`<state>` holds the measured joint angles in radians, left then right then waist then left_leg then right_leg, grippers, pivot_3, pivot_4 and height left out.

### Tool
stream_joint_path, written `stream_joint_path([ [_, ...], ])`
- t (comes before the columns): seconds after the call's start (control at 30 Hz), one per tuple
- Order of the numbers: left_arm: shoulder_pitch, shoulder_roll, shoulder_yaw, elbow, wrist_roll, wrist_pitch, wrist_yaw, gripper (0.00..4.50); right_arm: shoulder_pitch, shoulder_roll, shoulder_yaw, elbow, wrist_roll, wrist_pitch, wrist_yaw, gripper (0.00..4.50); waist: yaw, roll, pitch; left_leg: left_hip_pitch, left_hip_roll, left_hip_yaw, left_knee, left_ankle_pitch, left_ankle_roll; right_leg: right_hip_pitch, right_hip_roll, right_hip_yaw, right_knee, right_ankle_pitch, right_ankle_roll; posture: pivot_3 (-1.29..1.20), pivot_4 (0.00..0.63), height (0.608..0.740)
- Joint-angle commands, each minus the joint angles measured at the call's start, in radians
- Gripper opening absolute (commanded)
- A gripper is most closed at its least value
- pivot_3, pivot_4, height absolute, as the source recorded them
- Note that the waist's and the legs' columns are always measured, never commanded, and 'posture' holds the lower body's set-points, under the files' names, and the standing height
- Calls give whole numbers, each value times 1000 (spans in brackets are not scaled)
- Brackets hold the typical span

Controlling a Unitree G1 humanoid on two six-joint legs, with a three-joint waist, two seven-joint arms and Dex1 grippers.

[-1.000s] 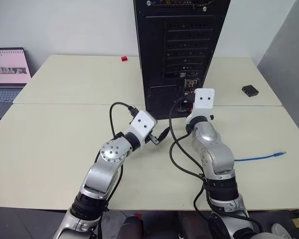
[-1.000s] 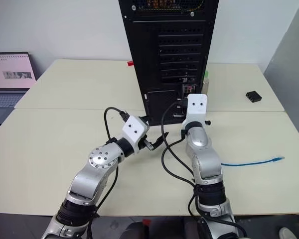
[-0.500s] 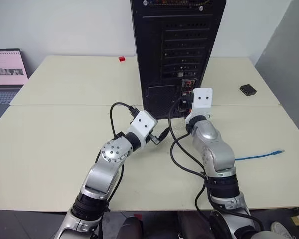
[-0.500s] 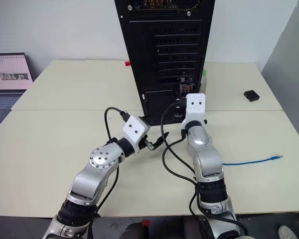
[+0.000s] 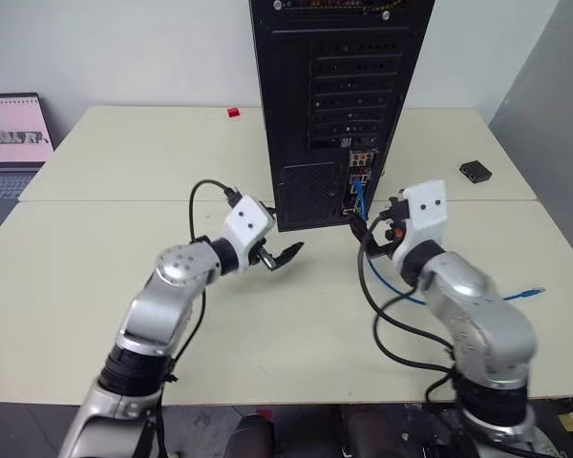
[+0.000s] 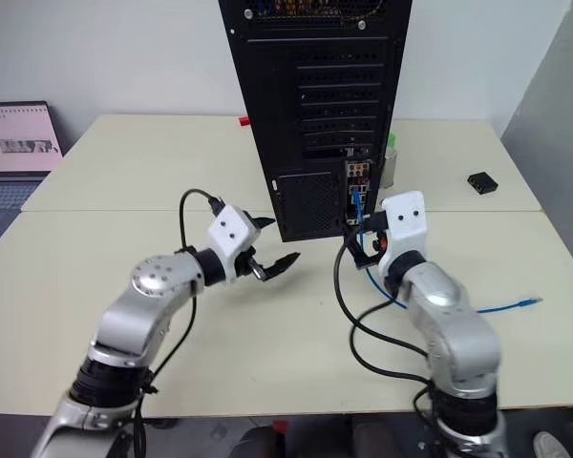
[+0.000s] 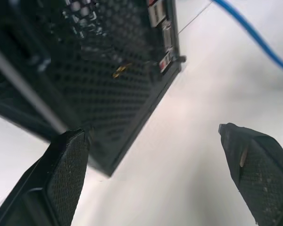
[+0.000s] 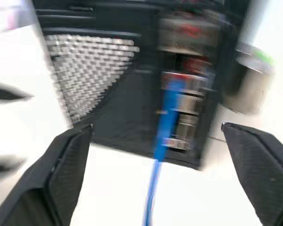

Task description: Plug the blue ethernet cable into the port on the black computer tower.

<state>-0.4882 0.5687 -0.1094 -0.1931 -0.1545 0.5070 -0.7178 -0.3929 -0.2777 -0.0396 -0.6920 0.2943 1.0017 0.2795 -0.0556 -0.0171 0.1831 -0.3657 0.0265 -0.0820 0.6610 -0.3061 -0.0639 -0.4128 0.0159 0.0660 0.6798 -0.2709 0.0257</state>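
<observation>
**Cable seated in the tower, both grippers empty**

A black tower [image 5: 339, 95] stands upright on a pale table [image 5: 95, 277], its rear face toward the viewer. The blue cable [image 5: 360, 202] has one plug in the port [image 6: 356, 198], in the narrow strip of coloured connectors low on that face. From there the cord hangs down to the table, passes behind the right arm, and runs off to the right, where its free plug [image 5: 533, 292] lies flat.

The right gripper [image 8: 155, 141] sits just in front of the port, fingers spread wide, holding nothing; the cable shows between them, apart from both. The left gripper [image 5: 285, 254] hovers low over the table left of the connector strip, fingers also wide and empty.

Judged from this, the plug looks inserted, though whether it has latched cannot be told. The main risk is the right arm: the cord lies close under it, so a careless move could snag the cord and drag the plug out.
</observation>
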Motion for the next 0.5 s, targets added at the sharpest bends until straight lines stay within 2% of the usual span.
stream_joint_path([
  [0.03, -47, 43, 33, 32, -43, -19, -86, 4500, -5, -148, -119, -34, 107, -3, 164, 4481, 0, 0, 0, 0, 0, 0, 0, 0, 0, 0, 0, 0, 0, 0, 0, 0, 150, 740],
  [0.17, -115, 95, 50, 121, -68, -52, -179, 4500, 23, -355, -232, 23, 178, -50, 345, 4481, 8, -1, 4, 0, -1, 0, 1, 0, 0, 1, -1, 0, -1, 0, 0, 0, 150, 740],
  [0.33, -166, 117, 48, 174, -72, -75, -237, 4500, 62, -477, -298, 76, 215, -91, 440, 4481, 12, -1, 5, 0, -1, 0, 1, 0, 0, 2, 0, 0, -1, 0, 0, 0, 150, 740],
  [0.5, -184, 110, 40, 173, -87, -79, -270, 4500, 68, -512, -297, 110, 228, -131, 456, 4481, 12, -1, 5, 0, -1, 1, 1, 0, 0, 2, 0, 1, -1, 0, 0, 0, 150, 740],
])
